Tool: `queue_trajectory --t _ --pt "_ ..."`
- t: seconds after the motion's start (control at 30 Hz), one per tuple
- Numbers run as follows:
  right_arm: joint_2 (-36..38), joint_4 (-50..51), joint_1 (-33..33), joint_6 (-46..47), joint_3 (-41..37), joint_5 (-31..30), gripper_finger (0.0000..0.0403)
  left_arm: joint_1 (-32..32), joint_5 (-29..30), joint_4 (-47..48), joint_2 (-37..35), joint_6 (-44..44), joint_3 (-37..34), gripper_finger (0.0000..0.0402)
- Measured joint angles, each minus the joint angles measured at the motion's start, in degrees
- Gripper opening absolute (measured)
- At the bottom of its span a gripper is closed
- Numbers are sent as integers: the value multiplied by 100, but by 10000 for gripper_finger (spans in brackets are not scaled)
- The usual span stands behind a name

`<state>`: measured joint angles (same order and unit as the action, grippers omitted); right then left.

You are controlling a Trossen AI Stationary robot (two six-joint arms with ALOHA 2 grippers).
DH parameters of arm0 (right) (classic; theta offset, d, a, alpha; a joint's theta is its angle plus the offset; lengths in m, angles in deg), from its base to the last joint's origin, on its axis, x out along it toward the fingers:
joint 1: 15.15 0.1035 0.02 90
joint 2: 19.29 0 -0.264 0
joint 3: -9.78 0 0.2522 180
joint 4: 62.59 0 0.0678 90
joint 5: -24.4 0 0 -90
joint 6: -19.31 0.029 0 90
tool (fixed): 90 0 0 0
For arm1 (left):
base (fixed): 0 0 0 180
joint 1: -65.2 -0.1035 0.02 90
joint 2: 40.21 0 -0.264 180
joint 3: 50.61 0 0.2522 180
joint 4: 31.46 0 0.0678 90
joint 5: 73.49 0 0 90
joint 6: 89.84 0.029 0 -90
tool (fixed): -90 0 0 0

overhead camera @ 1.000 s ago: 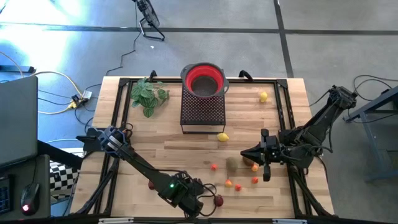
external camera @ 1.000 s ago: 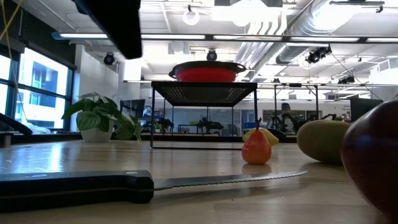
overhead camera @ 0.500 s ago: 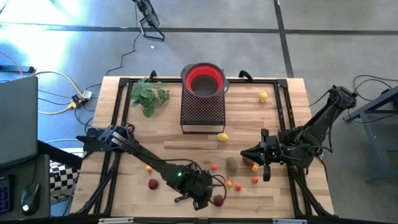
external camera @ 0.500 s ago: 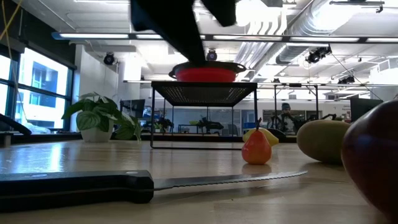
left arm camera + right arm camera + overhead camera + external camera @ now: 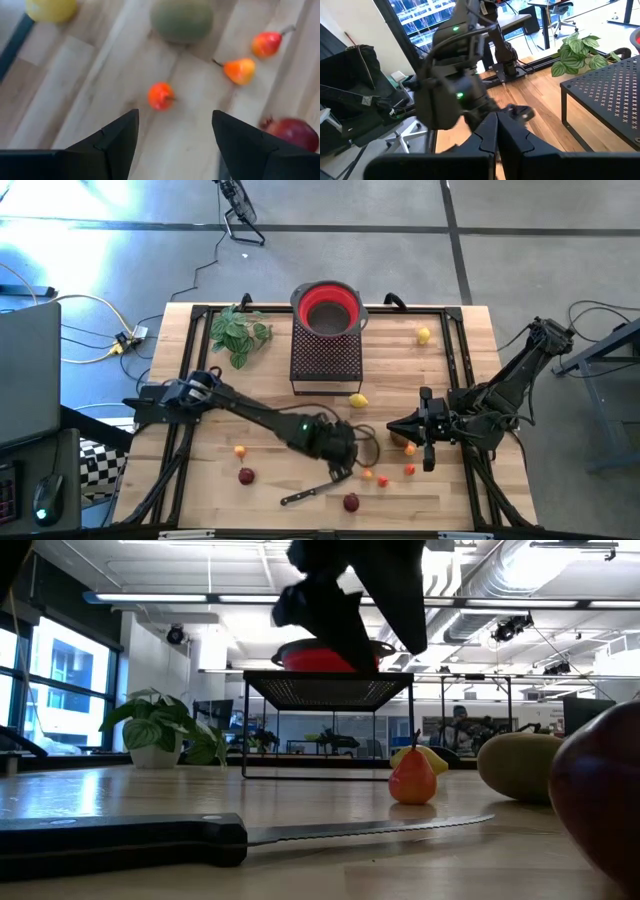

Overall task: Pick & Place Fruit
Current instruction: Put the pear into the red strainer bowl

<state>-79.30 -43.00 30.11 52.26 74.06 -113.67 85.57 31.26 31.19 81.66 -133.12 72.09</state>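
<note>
With the left gripper point(image 5: 174, 131) open and empty above the small orange fruit point(image 5: 161, 95) near the bench's front edge, I centre before descending; right gripper point(image 5: 392, 428) waits closed.

Both arms are dark, matte black, jointed in blocky segments. A small green light glows just behind the left hand point(image 5: 345, 463), whose two fingers point(image 5: 120, 137) are broad, flat, angular black wedges.

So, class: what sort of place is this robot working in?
Probably a robotics lab in an open-plan office: exposed ceiling ducts, office chairs behind, and a wooden table with two arms.
</note>
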Motion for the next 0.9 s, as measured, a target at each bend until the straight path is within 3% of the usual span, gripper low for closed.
queue_trajectory --t 0.63,0.9 --pt "0 26 0 -15 0 0 3 -88 -53 -969 325 344 22 245" --pt "0 111 0 18 -2 0 3 -93 -18 -588 496 -48 -9 245"
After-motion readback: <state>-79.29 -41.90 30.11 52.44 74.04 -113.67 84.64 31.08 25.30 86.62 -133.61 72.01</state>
